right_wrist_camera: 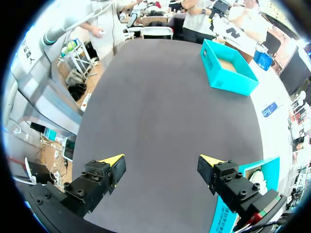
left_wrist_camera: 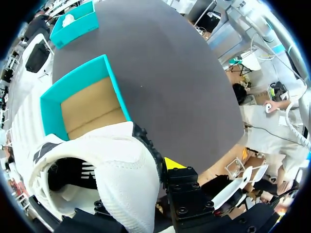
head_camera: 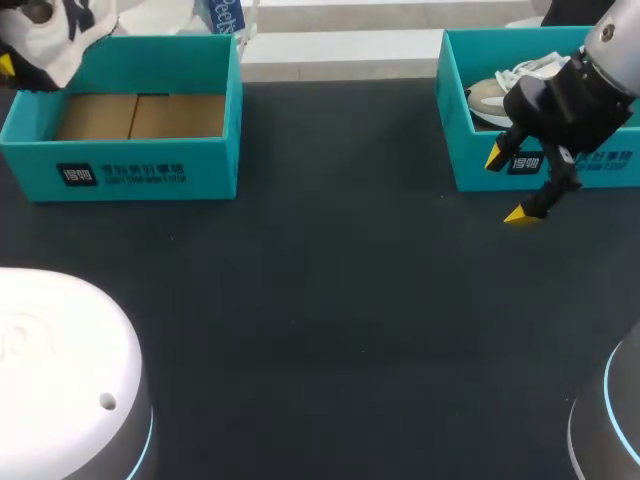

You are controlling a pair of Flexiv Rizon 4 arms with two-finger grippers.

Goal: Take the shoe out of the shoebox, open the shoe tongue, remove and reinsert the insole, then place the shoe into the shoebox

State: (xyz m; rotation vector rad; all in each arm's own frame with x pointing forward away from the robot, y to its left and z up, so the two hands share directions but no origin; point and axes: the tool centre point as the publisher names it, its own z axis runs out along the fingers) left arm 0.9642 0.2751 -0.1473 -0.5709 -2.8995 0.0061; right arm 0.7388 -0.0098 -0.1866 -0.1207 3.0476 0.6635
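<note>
A white knit shoe with black trim (left_wrist_camera: 112, 170) hangs above the empty teal shoebox (left_wrist_camera: 82, 97), and my left gripper (left_wrist_camera: 146, 167) is shut on its side; only one yellow fingertip (left_wrist_camera: 172, 162) shows. In the head view this shoe (head_camera: 50, 40) is at the far left corner, over the box (head_camera: 130, 165) with its bare cardboard floor. My right gripper (head_camera: 508, 186) stands open and empty in front of a second teal box (head_camera: 480, 165), which holds a beige shoe with white laces (head_camera: 500, 95). In the right wrist view that gripper (right_wrist_camera: 160, 162) is over bare table.
The dark table (head_camera: 330, 300) stretches between the two boxes. My arm bases sit at the near left (head_camera: 60, 380) and near right (head_camera: 610, 420). The far box (right_wrist_camera: 226, 73) lies ahead of the right gripper, and the second box's wall (right_wrist_camera: 243, 194) is close beside one finger.
</note>
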